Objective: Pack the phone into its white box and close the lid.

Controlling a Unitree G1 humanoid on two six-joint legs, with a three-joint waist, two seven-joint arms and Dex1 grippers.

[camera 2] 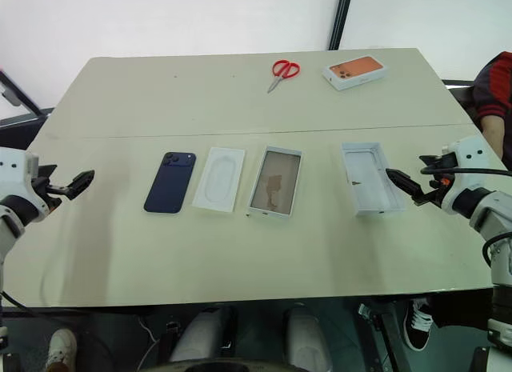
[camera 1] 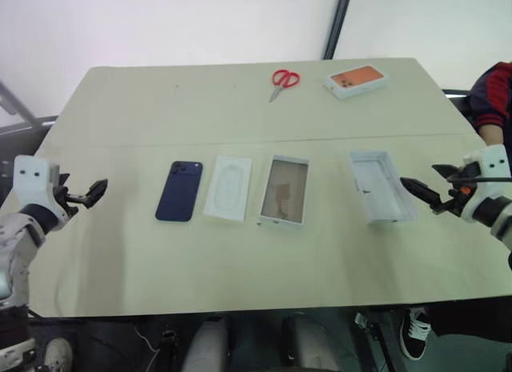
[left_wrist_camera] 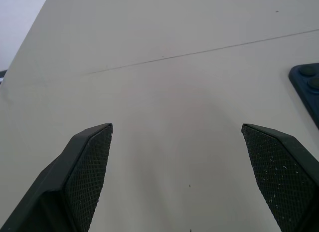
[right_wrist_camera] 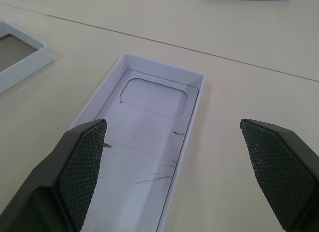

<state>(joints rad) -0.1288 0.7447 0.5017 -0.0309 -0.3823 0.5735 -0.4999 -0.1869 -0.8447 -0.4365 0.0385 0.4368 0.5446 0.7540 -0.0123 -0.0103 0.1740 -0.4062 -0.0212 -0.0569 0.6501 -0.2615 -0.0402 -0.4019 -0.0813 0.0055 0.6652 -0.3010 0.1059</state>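
The dark navy phone (camera 1: pixel 179 190) lies back up on the table, left of centre; its corner also shows in the left wrist view (left_wrist_camera: pixel 306 87). The white box (camera 1: pixel 284 190), with a tan floor, rests open at the centre. The lid (camera 1: pixel 382 186) lies inside up to the right, plain white within (right_wrist_camera: pixel 144 147). My left gripper (camera 1: pixel 94 190) hovers open over bare table, well left of the phone. My right gripper (camera 1: pixel 418 190) hovers open just right of the lid, pointing at it. Neither gripper has anything between its fingers.
A flat white insert (camera 1: pixel 228 188) with an oval recess lies between phone and box. Red scissors (camera 1: pixel 282 80) and an orange-topped box (camera 1: pixel 355 80) sit at the table's far side. A person's sleeve (camera 1: pixel 494 100) shows at the right edge. The beige table (camera 1: pixel 120 252) has bare room in front.
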